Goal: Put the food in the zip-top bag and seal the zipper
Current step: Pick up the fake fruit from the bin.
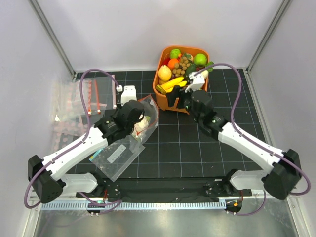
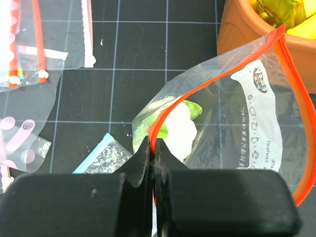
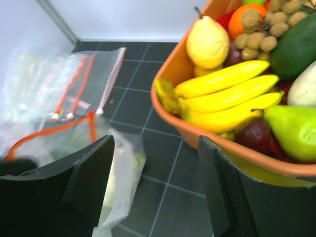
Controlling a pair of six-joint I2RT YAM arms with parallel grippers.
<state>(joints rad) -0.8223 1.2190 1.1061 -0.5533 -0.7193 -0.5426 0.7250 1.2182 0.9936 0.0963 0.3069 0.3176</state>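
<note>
Left hand (image 2: 152,148) on clear red-rimmed bag (image 2: 232,123)

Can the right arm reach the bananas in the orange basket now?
Probably yes. The right claw is open just beside the basket, and the bananas lie uncovered on top near its rim.

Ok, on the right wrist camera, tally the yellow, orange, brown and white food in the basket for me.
Yellow: 2 (lemon-like fruit, banana bunch)
Orange: 1 (round fruit)
Brown: 1 (ball cluster)
White: 1 (white piece at the right edge)
Total: 5
A yellow scrap under the lemon-like fruit is too hidden to count.
</note>
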